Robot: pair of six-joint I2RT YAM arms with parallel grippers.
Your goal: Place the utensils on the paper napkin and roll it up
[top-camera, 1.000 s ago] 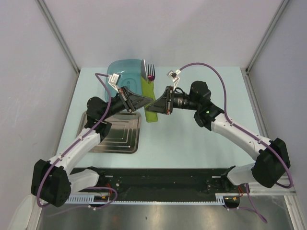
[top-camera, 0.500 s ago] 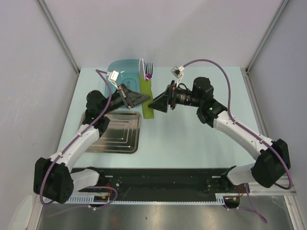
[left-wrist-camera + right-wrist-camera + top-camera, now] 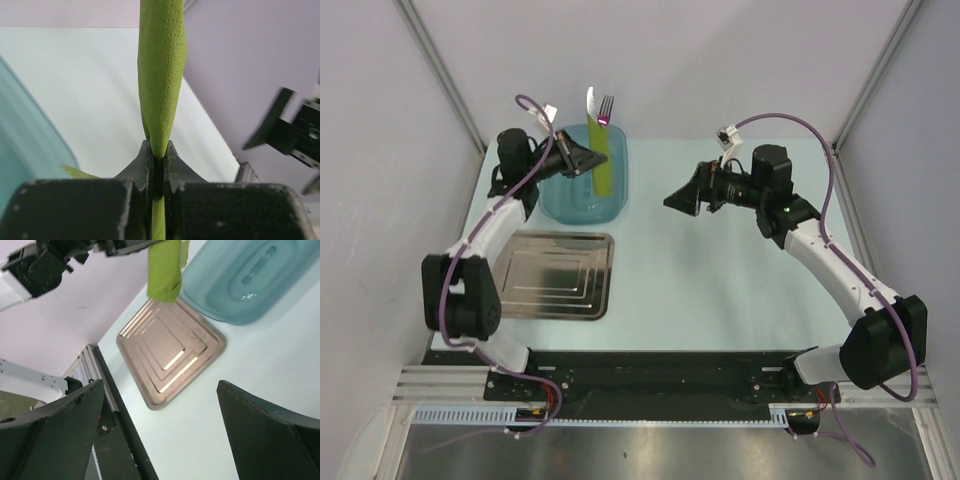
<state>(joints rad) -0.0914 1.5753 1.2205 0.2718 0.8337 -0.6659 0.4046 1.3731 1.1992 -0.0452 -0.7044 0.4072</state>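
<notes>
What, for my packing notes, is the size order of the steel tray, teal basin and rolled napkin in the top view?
1. Steel tray, slightly largest.
2. Teal basin, close behind; partly covered, so these two are unsure.
3. Rolled napkin, clearly smallest, though held nearer the camera.

**A:** Close in on the paper napkin (image 3: pixel 161 75): matt green paper, tiny embossed dimples all over.
**B:** And the left gripper (image 3: pixel 158 152) is black plastic, matt, faintly grainy.
**A:** Look at the steel tray (image 3: pixel 170 352)! Brushed metal, its ridges catching bright glints.
**B:** The basin (image 3: pixel 250 275) is translucent teal plastic, glossy and smooth.
**A:** The utensils (image 3: pixel 605 108) up top are shiny silver metal, magenta at the handle.
**B:** The table (image 3: pixel 260 365) is pale and smooth, barely a sheen.
</notes>
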